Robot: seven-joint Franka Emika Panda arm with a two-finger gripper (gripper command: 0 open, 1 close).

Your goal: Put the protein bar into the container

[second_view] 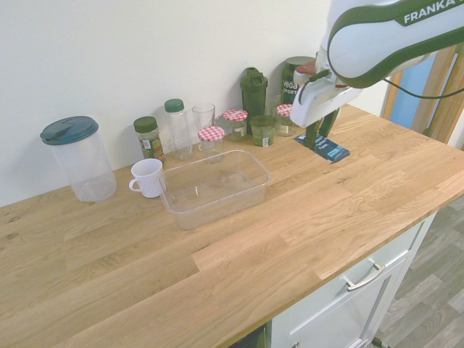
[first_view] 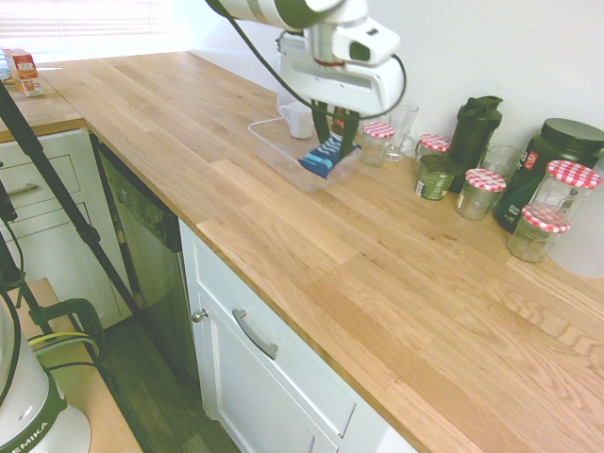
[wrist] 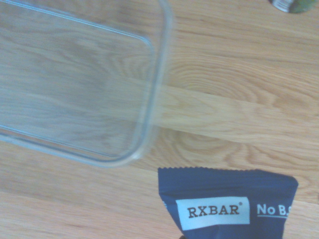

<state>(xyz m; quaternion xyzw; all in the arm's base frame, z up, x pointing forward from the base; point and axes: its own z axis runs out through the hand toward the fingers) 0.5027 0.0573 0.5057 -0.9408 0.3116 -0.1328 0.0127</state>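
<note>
— Where's the bar [second_view: 324,148]?
— Clamped in the gripper [second_view: 316,142], hanging from its fingers well above the counter [second_view: 290,217].
— And the tub [second_view: 214,186]?
— Beside the gripper, apart.

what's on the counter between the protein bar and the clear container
Nothing: only bare wooden counter separates the protein bar from the container, clearest in the second exterior and wrist views.

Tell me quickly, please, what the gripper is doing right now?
Gripper: closed on the protein bar, gripping one end, beside the container, not over it.
</note>
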